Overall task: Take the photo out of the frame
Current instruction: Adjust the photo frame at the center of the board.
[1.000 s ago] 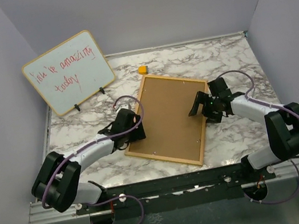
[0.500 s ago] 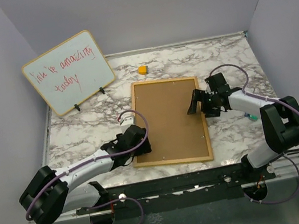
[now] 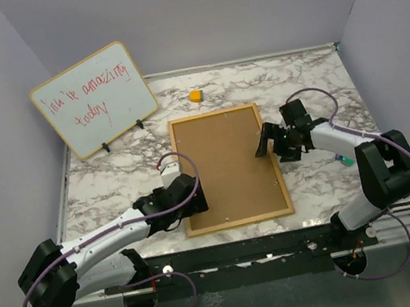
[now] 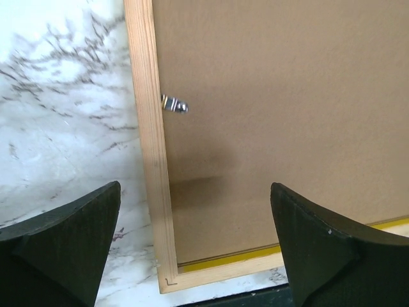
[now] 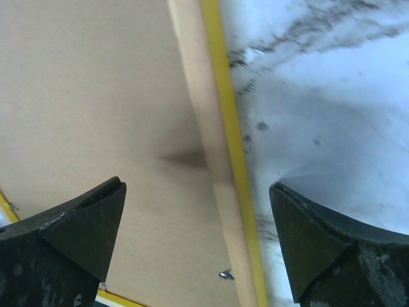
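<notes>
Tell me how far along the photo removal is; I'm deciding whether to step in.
Done: the frame lies back-up on the table. In hand: the left claw hangs open over its near left corner, the right claw open over its right edge; neither grips anything. Left: a clip sits over the backing, the back is on, and the photo is not in view.

frame face: turned down, hidden | teal speck: too small to identify
</notes>
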{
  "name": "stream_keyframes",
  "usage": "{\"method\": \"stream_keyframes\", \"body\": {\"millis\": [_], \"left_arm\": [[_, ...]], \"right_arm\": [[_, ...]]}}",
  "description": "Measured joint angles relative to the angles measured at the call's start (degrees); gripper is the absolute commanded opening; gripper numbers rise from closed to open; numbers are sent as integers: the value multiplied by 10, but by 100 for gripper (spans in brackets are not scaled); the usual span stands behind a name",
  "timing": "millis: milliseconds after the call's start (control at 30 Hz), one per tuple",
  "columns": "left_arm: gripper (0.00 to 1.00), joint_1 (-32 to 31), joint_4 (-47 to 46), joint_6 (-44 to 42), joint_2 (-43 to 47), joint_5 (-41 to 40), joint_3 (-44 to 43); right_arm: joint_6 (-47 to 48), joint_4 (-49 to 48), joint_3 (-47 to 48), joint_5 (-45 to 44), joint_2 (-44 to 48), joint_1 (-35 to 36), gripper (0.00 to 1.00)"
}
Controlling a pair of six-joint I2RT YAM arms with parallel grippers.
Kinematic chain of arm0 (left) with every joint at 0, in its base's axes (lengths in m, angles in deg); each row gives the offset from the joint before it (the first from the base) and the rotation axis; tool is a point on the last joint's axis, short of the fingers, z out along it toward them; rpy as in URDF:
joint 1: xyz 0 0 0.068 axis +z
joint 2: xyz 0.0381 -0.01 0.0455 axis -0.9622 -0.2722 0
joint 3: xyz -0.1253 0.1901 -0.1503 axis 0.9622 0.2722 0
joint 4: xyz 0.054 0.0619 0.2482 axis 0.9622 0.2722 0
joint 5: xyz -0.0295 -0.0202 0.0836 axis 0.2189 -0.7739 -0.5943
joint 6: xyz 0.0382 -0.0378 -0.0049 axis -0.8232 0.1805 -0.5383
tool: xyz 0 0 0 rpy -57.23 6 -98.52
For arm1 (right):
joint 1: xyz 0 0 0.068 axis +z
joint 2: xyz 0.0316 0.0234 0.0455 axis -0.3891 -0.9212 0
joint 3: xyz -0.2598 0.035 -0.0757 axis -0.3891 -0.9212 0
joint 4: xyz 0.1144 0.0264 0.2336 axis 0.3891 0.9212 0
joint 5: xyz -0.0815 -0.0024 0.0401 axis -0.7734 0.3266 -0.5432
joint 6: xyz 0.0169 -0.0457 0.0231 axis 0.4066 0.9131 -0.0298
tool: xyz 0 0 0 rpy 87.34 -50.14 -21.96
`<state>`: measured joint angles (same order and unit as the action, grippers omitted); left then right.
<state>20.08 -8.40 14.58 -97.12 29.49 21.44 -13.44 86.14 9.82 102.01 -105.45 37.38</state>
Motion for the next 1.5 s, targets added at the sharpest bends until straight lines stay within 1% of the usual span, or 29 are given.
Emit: {"method": "stream_keyframes", "body": {"millis": [100, 167, 300, 433, 567, 633, 700, 833, 933, 1067, 1100, 1200, 1367, 1500], "left_arm": [[99, 3, 25, -4, -4, -26, -35], [99, 27, 38, -21, -16, -32, -65], [99, 122, 59, -71, -63, -24, -120], [99, 172, 74, -122, -89, -28, -163], [99, 235, 66, -174, -110, 12, -194], [99, 266, 58, -200, -140, 32, -208], [99, 281, 34, -217, -169, 55, -206], [99, 287, -5, -232, -203, 118, -175], [99, 287, -27, -234, -209, 155, -156], [90, 287, -59, -232, -214, 184, -149], [85, 287, -66, -232, -216, 192, -147], [78, 287, -83, -228, -220, 213, -137], [71, 287, -108, -222, -215, 259, -117], [67, 284, -129, -215, -198, 259, -93]], "right_arm": [[-14, 29, -4, -35, 14, 2, 100], [-23, 31, -21, -43, 31, 2, 100], [-46, 0, -78, -43, 86, 2, 100], [-67, -26, -133, -43, 153, 2, 100], [-65, -22, -130, -44, 182, 2, 100], [-59, -22, -116, -37, 177, 2, 95], [-56, -24, -106, -26, 154, 2, 94], [-54, -20, -98, -11, 103, 2, 93], [-57, -20, -92, 2, 95, 2, 89], [-66, -23, -91, 26, 81, 2, 85], [-68, -24, -90, 30, 79, 1, 84], [-70, -29, -90, 45, 72, 0, 82], [-72, -39, -96, 75, 68, 1, 82], [-66, -42, -99, 83, 69, 0, 81]]}}
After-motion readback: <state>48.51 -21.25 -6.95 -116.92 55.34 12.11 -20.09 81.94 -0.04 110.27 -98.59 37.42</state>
